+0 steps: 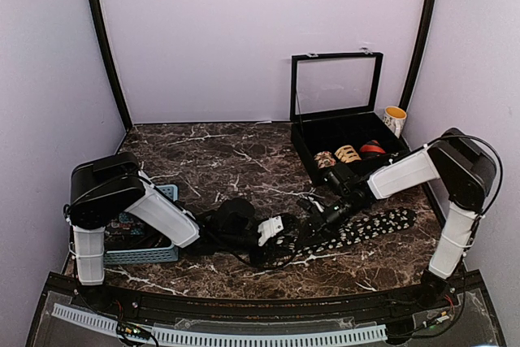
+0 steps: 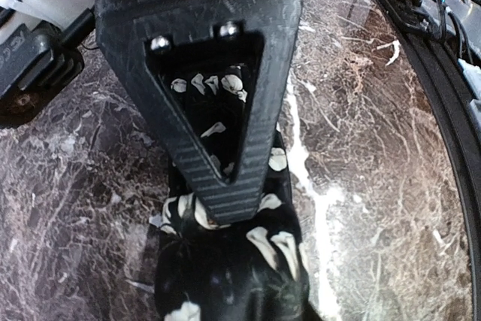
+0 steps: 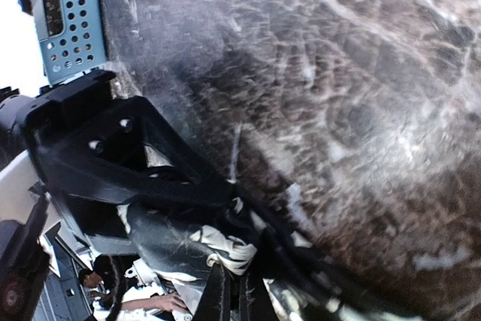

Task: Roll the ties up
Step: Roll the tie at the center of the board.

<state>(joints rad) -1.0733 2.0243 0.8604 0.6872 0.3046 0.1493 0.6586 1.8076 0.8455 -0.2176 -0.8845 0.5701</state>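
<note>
A long black tie (image 1: 375, 223) with white prints lies across the marble table, right of centre. Its narrow end is bunched up between the two grippers. My left gripper (image 1: 275, 233) is shut on that end; in the left wrist view the black triangular finger presses on the tie (image 2: 252, 257) at the gripper (image 2: 225, 216). My right gripper (image 1: 312, 219) meets it from the right, and its near-closed tips (image 3: 237, 280) pinch a fold of the tie (image 3: 225, 242). Two tan-patterned coils (image 1: 336, 157) and a red coil (image 1: 372, 149) sit in the case.
A black case (image 1: 302, 152) with its glass lid raised stands at the back right, with a yellow-rimmed mug (image 1: 395, 119) beside it. A blue slotted basket (image 1: 150, 253) sits by the left arm and also shows in the right wrist view (image 3: 68, 13).
</note>
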